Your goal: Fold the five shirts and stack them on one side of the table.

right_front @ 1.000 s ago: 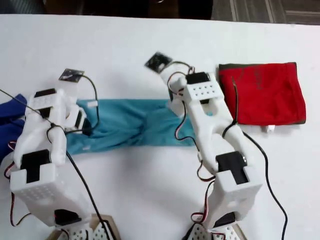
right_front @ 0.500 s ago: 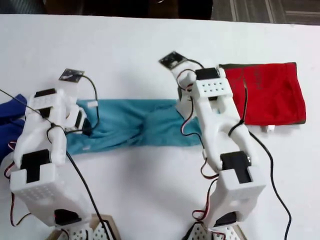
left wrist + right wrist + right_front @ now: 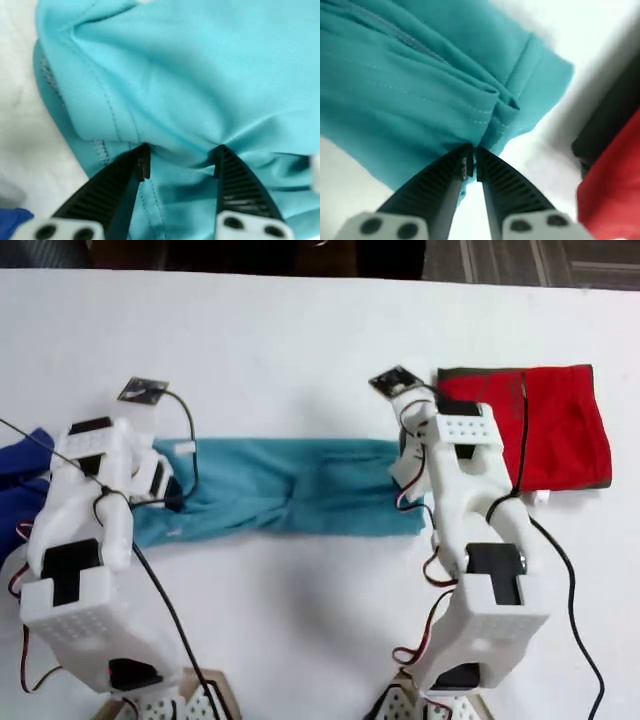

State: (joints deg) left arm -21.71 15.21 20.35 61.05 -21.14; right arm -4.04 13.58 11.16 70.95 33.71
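A teal shirt (image 3: 280,485) lies stretched in a long band across the middle of the table. My left gripper (image 3: 163,483) stands over its left end; in the left wrist view the gripper (image 3: 181,160) is open, both tips pressed into the teal cloth (image 3: 200,75). My right gripper (image 3: 406,466) is at the shirt's right end. In the right wrist view it (image 3: 471,162) is shut on a bunched hem of the teal shirt (image 3: 410,90). A folded red shirt (image 3: 555,430) lies at the back right, close to the right gripper.
A dark blue shirt (image 3: 20,465) lies crumpled at the table's left edge, beside the left arm. The red shirt's edge (image 3: 615,190) shows just past the teal hem. Bare white table (image 3: 250,330) stretches behind the arms and in front of the teal shirt.
My right gripper has moved to the right over the teal shirt, toward the red shirt. The left arm has kept still.
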